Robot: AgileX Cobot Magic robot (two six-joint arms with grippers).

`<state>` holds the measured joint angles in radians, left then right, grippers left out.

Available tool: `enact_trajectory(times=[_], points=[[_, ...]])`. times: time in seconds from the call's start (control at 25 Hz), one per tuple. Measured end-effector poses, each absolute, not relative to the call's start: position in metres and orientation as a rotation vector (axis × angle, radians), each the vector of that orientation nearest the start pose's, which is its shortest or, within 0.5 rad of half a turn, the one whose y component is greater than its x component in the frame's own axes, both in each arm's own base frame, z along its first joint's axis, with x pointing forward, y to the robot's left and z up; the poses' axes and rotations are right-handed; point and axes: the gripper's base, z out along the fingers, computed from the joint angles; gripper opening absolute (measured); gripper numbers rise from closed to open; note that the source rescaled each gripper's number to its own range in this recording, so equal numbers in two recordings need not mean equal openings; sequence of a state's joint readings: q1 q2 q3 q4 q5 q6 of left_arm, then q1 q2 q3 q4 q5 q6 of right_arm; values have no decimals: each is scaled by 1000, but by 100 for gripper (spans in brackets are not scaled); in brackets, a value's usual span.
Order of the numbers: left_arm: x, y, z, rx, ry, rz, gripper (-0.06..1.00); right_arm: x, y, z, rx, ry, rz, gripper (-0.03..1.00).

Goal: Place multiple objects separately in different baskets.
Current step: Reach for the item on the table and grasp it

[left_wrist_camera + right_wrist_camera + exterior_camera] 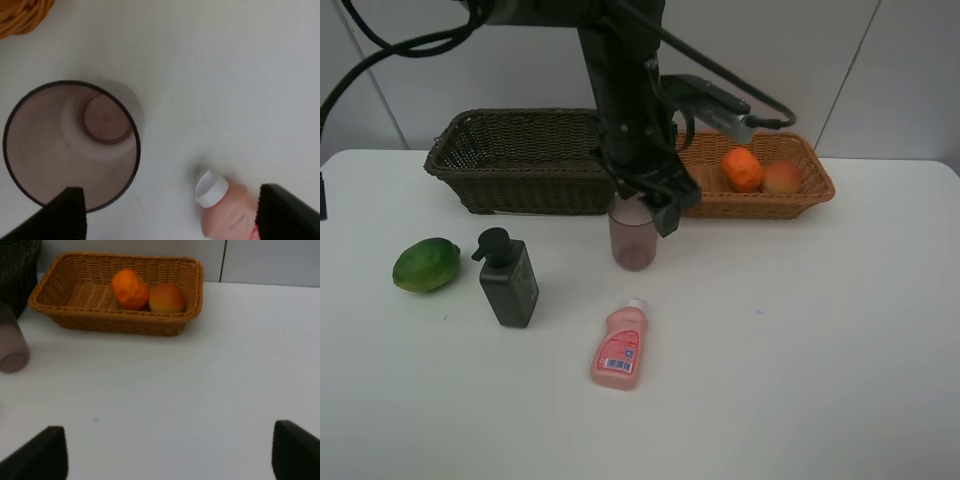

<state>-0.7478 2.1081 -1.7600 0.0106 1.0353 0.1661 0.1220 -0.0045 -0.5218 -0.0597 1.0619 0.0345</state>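
Fruit is sitting in the light tan basket point(805, 200): an orange point(743, 170) and a red-yellow peach point(782, 178) are lying side by side in it. The dark brown basket point(510, 185) is standing just beside it, with the arm hiding its right end. The mauve cup point(633, 240) is standing upright on the white table point(820, 350) just in front of both baskets, mouth up. The left gripper point(172, 215) is hovering over the cup with jaws spread wide, gripping nothing. The right gripper point(167, 452) is likewise hanging wide apart over bare table. The green fruit point(425, 265), the dark pump bottle point(508, 280) and the pink bottle point(620, 348) are resting on the table in front.
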Motion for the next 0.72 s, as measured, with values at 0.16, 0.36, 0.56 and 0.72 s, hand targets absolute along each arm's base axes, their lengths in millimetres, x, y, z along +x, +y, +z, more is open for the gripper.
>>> enact_trajectory(times=[0.16,0.36,0.56,0.72], points=[[333,-306,205,1287,2587,-78,89,-8,-6,283,-85,2016,28,66],[336,-308,193,1300,2594,-54,89,-8,-6,283,-85,2016,28,66],[339,-309,186,1303,2582,-44,89,-8,-6,283,-85,2016,28,66],[341,-310,183,1312,2560,-16,89,-8,-6,283,-85,2016,28,66]])
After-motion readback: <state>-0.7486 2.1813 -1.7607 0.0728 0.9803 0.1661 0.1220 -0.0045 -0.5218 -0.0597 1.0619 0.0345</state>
